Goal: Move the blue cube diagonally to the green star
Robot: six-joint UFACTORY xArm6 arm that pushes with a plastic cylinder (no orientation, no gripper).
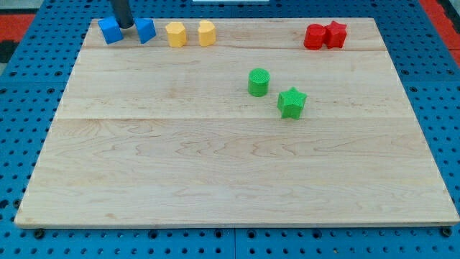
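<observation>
- Rod: dark, straight, entering from the view's top; my tip (125, 26) sits at the board's top-left, in the gap between two blue blocks. No jaws on this rig, so nothing is gripped; the rod can only push.
- Blue cube (146, 30): just left of the tip, touching or nearly so; which one I cannot tell.
- Second blue block (110, 31): just right of the tip, shape unclear.
- Green star (292, 103): right of centre, well apart from the cube, towards the view's lower right.
- Key relation: the tip stands on the cube's right, while the star lies down and to the right; a diagonal push probably wants the tip nearer the cube's upper-left side.
- Green cylinder (259, 82): just up-left of the star, close to the likely path.
- Two yellow blocks (190, 34): immediately right of the second blue block, a possible obstruction.
- Wooden board (215, 187): pale, flat.
</observation>
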